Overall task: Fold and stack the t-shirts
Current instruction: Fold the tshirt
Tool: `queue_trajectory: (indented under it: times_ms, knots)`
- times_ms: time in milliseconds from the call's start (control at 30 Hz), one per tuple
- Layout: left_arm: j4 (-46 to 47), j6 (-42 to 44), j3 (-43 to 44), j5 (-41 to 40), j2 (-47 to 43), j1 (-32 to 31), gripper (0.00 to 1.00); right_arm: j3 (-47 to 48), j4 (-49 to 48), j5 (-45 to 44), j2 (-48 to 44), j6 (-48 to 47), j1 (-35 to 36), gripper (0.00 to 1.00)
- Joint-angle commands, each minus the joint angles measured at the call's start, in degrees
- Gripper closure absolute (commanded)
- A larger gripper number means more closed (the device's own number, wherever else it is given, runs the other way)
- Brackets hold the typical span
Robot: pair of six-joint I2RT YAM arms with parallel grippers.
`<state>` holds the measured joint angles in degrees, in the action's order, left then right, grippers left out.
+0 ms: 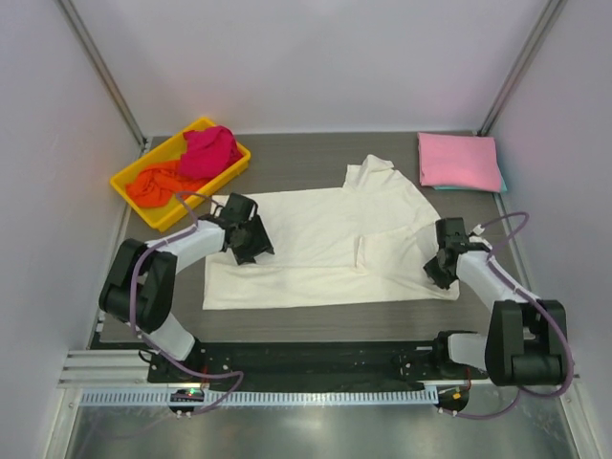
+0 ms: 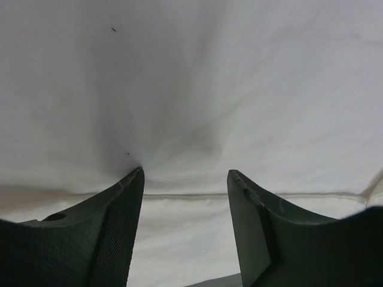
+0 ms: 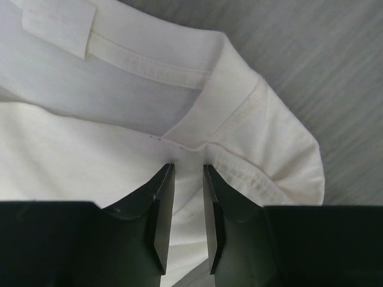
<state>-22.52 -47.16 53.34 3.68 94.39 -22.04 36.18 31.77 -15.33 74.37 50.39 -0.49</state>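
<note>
Nearest me, at the near edge of the table, sit the bases of both arms, and nearly everything beyond them is the cream-white t-shirt. It is spread flat across the middle of the dark wood, neck end to the right, with one sleeve poking toward the far side and a short raised crease near its centre. Its cloth looks soft and plain, with a stitched collar band and a small sewn-in label at the neck. Reaching in from the left, the left arm bends low over the shirt's far left part, while the right arm curls in to the shirt's right edge. At the far left stands a yellow tray holding a crumpled magenta t-shirt and an orange t-shirt. At the far right lies a folded pink t-shirt with a sliver of teal t-shirt under it. On the left gripper the jaws stand spread wide, tips just over the cloth. Those of the right gripper are drawn close, pinching a ridge of the cream cloth just below the collar seam.
</note>
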Motion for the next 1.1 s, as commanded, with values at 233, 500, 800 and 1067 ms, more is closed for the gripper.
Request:
queue_trajectory:
  times_ms: [233, 500, 800, 1067]
  knots:
    - [-4.98, -1.72, -4.31, -4.75, -12.11, -1.51, 0.39, -6.58, 7.43, 2.59, -17.77, 4.38, -0.3, 0.7]
    - [4.93, 0.06, 8.35, 16.14, -11.69, -9.59, 0.42, 9.07, 3.4, 10.04, -8.46, -7.14, -0.21, 0.69]
    - [18.83, -1.1, 19.6, 22.15, 7.26, -23.3, 0.6, 15.49, -6.81, 22.19, 5.34, -19.18, -0.21, 0.71]
    - [21.82, -2.33, 28.74, 24.63, 22.67, -27.09, 0.73, 16.46, -9.18, 23.42, 12.46, -21.82, -0.21, 0.72]
